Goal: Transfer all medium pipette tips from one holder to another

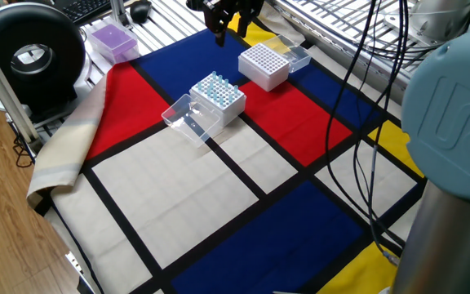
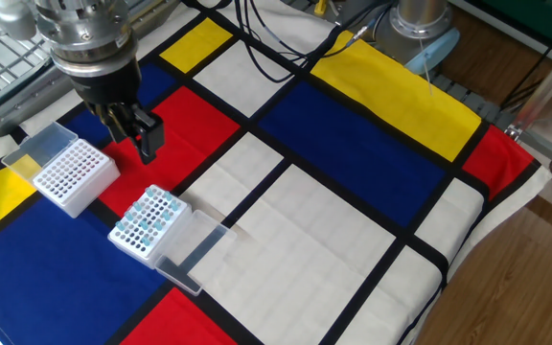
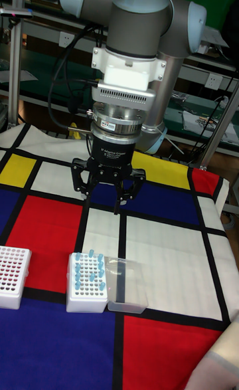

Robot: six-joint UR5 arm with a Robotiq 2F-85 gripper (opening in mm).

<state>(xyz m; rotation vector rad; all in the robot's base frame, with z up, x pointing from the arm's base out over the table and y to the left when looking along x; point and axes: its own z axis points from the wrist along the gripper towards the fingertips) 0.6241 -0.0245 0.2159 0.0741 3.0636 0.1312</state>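
The black two-finger gripper (image 3: 103, 194) hangs above the cloth with its fingers spread, holding nothing. Below it, a white rack (image 3: 87, 283) carries the pale blue translucent pipette tips (image 3: 88, 272), its clear lid (image 3: 127, 284) open to the right. An empty white rack (image 3: 13, 277) stands left.

Pale blue tips (image 2: 149, 213) in a white rack (image 3: 85, 290) on a red-blue-yellow-white black-lined cloth (image 2: 343, 201).

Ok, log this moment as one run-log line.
gripper: open, empty, above cloth | medium pipette tips: in near rack, lid open | other rack: no tips seen | transfer: not started
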